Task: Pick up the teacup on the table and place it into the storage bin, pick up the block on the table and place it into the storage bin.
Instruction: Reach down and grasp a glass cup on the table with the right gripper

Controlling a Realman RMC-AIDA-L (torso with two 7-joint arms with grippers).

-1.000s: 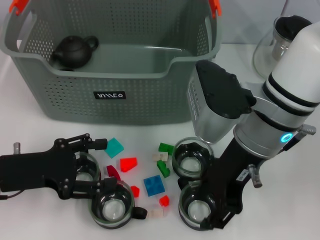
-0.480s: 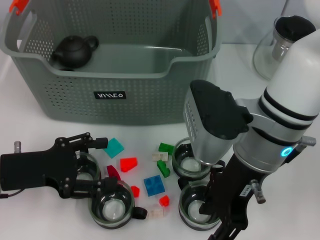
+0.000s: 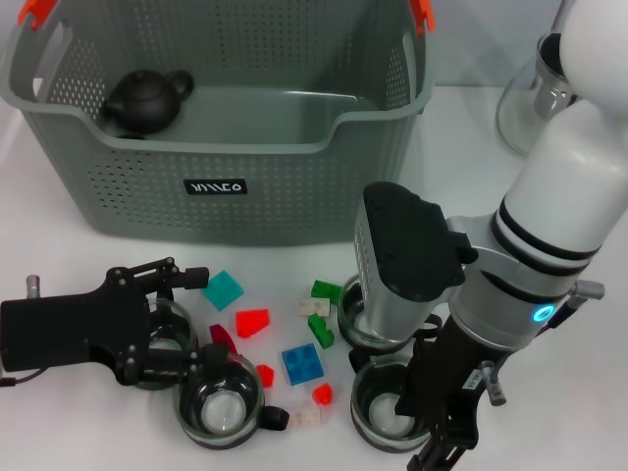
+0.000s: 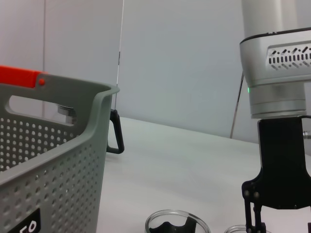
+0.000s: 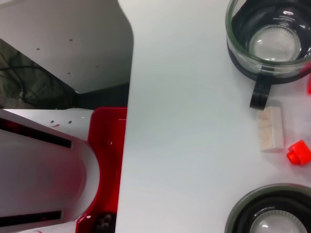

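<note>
Teacups sit four in number on the white table [image 3: 88, 257] in front of the storage bin [image 3: 221, 147], which fills the head view from ten to one o'clock and holds a black teapot [image 3: 145, 98] in its ten-o'clock corner. We see our left gripper [image 3: 186, 319] lying low and level at about eight o'clock, its two black fingers parted and reaching toward the middle of the table, with the left rear teacup [image 3: 157, 339] below them; we cannot tell whether they touch its glass. Just at five o'clock of that cup stands the left front teacup [image 3: 221, 407], black handle turned toward the blocks. Our right arm comes in from two o'clock, bends down steeply, and its right gripper [image 3: 437, 432] hangs over the right front teacup [image 3: 388, 417] at five o'clock; we cannot tell how far its fingers stand open. The right rear teacup [image 3: 368, 319] shows partly behind the wrist housing. Between the two pairs of cups we count about ten small blocks: a teal block [image 3: 224, 289], a red block [image 3: 252, 322], a blue block [image 3: 301, 364], green, cream and more red ones. A glass pitcher [image 3: 535, 88] stands at two o'clock.
</note>
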